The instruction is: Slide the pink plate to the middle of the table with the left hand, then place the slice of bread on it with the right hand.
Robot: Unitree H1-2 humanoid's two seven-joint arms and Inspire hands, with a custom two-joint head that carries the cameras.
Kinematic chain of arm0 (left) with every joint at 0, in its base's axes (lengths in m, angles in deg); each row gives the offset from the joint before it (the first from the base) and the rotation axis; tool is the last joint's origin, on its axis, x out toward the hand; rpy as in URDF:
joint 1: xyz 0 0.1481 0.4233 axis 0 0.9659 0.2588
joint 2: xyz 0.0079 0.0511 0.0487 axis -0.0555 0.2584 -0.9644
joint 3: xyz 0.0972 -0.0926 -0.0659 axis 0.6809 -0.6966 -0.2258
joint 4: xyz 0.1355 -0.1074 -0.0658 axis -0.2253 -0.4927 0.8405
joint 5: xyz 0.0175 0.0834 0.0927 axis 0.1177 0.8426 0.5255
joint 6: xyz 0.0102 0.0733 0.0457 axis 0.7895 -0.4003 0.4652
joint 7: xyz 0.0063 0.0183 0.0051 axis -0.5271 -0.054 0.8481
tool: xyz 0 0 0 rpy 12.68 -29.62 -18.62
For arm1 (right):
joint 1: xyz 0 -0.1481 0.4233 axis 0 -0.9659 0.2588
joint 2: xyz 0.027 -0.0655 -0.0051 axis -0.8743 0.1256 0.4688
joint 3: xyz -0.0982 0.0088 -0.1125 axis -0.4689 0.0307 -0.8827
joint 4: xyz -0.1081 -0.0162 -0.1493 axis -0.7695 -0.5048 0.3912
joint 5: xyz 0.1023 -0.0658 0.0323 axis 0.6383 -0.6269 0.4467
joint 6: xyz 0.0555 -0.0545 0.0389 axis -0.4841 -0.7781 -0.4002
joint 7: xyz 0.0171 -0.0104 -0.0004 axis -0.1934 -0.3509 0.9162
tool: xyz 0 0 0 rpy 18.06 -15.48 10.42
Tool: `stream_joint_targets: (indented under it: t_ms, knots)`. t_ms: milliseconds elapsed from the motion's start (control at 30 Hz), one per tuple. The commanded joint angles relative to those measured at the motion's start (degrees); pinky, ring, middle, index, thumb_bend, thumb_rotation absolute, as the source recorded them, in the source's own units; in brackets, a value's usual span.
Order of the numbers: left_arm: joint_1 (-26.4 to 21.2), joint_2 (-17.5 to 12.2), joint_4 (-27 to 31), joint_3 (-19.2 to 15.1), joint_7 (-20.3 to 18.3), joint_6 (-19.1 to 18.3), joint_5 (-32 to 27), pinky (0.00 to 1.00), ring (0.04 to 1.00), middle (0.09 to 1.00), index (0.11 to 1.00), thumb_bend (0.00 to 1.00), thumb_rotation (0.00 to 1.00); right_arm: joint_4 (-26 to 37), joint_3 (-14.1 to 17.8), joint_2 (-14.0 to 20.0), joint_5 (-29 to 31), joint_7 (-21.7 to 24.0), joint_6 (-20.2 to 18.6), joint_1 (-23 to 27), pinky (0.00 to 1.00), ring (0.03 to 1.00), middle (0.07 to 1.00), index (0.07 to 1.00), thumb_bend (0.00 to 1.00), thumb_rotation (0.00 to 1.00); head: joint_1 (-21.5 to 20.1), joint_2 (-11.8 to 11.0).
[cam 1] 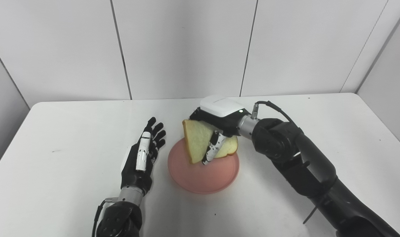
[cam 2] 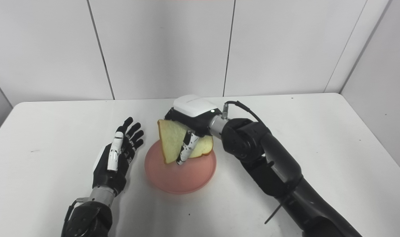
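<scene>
slice of bread [cam 1: 200,140] gripped tilted by right hand [cam 1: 219,120] over pink plate [cam 1: 203,176], left hand [cam 1: 142,158] fingers spread, empty

- Plate [cam 1: 203,174]: plain pink.
- Bread [cam 1: 196,140]: pale cream face, tan-brown crust.
- Right hand [cam 1: 219,120]: black with a white back; its thumb is white with black spots.
- Left hand [cam 1: 142,158]: black, white thumb.
- Table [cam 1: 71,131]: white.
</scene>
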Motion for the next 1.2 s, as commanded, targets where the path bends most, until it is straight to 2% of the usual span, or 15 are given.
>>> stream_joint_targets:
  t_ms: [0, 200, 267, 367, 433, 533, 700, 767, 800, 833, 867, 933, 1100, 1167]
  knots:
    - [-2.3, 0.7, 1.4, 0.3, 0.0, 1.2, 0.5, 0.93, 0.925, 0.929, 0.931, 0.39, 1.0, 0.6, 0.3, 0.1, 0.2, -1.0, 2.7, 1.4, 0.29, 0.334, 0.468, 0.493, 0.53, 0.0, 0.1, 0.1]
    - [-2.3, 0.6, 1.6, 0.3, -0.4, 1.3, 0.0, 0.94, 0.93, 0.935, 0.937, 0.39, 1.0, 0.6, -0.3, 0.1, -1.0, -1.1, 3.2, -0.1, 0.24, 0.291, 0.475, 0.486, 0.53, 0.0, 0.3, 0.4]
    - [-2.3, 0.7, 1.7, 0.3, -0.3, 1.2, -0.1, 0.94, 0.926, 0.932, 0.936, 0.4, 1.0, 0.5, -0.5, 0.1, -1.6, -0.6, 2.9, -0.4, 0.29, 0.34, 0.417, 0.518, 0.52, 0.0, 0.3, 0.4]
    - [-2.3, 0.9, 1.9, 0.3, 0.0, 0.9, 0.1, 0.93, 0.923, 0.928, 0.93, 0.4, 1.0, 0.0, -0.9, -0.2, -2.3, -0.2, 2.7, -0.6, 0.32, 0.376, 0.42, 0.526, 0.52, 0.0, 0.4, 0.6]
    - [-2.3, 1.0, 2.0, 0.2, -0.1, 0.8, -0.2, 0.93, 0.925, 0.929, 0.932, 0.4, 1.0, -0.9, -1.2, -0.4, -2.5, -1.0, 3.5, -0.9, 0.32, 0.374, 0.417, 0.529, 0.52, 0.0, 0.4, 0.6]
    - [-2.2, 1.1, 2.3, 0.2, -0.1, 0.2, -0.4, 0.94, 0.927, 0.93, 0.933, 0.4, 1.0, -2.1, -1.5, -0.7, -2.9, -2.1, 4.5, -1.3, 0.25, 0.31, 0.471, 0.49, 0.53, 0.0, 0.5, 0.6]
    - [-2.2, 0.8, 2.6, 0.4, -0.2, 0.1, -0.2, 0.94, 0.929, 0.93, 0.932, 0.4, 1.0, -4.2, -1.4, -1.7, -4.5, -5.7, 6.1, -1.6, 0.29, 0.361, 0.423, 0.525, 0.52, 0.0, 0.5, 0.6]
    - [-2.2, 0.8, 2.6, 0.5, -0.1, 0.3, -0.1, 0.94, 0.929, 0.931, 0.933, 0.4, 1.0, -4.5, -1.2, -2.1, -5.7, -7.9, 6.4, -2.0, 0.3, 0.371, 0.467, 0.499, 0.53, 0.0, 0.4, 0.7]
    - [-2.2, 0.8, 2.6, 0.5, -0.1, 0.4, 0.0, 0.93, 0.926, 0.929, 0.933, 0.4, 1.0, -4.5, -1.2, -2.1, -6.4, -8.8, 6.5, -2.1, 0.35, 0.46, 0.458, 0.524, 0.53, 0.0, 0.4, 0.7]
    - [-2.2, 0.8, 2.7, 0.5, 0.0, 0.3, 0.0, 0.93, 0.925, 0.928, 0.933, 0.4, 1.0, -4.3, -1.1, -2.1, -7.1, -9.4, 6.2, -2.2, 0.44, 0.578, 0.572, 0.618, 0.63, 0.0, 0.4, 0.7]
    - [-2.2, 0.9, 2.7, 0.5, 0.1, 0.3, 0.0, 0.93, 0.925, 0.928, 0.934, 0.4, 1.0, -4.1, -1.1, -2.1, -7.5, -9.7, 6.0, -2.3, 0.51, 0.654, 0.674, 0.693, 0.71, 0.0, 0.4, 0.7]
    - [-2.2, 0.9, 2.8, 0.4, 0.0, 0.2, -0.2, 0.93, 0.927, 0.929, 0.935, 0.4, 1.0, -3.9, -1.0, -2.1, -8.4, -10.0, 5.7, -2.3, 0.57, 0.745, 0.785, 0.774, 0.79, 0.01, 0.3, 0.8]
    - [-2.2, 0.7, 2.7, 0.5, -0.2, 0.4, -0.2, 0.93, 0.927, 0.93, 0.935, 0.4, 1.0, -3.7, -0.5, -2.3, -9.4, -11.3, 5.8, -2.5, 0.63, 0.788, 0.849, 0.825, 0.85, 0.07, 0.1, 0.8]
    - [-2.2, 0.7, 2.8, 0.4, -0.3, 0.4, -0.4, 0.93, 0.928, 0.932, 0.936, 0.4, 1.0, -3.7, -0.2, -2.4, -9.6, -11.7, 5.8, -2.6, 0.69, 0.814, 0.87, 0.837, 0.87, 0.09, 0.1, 1.0]
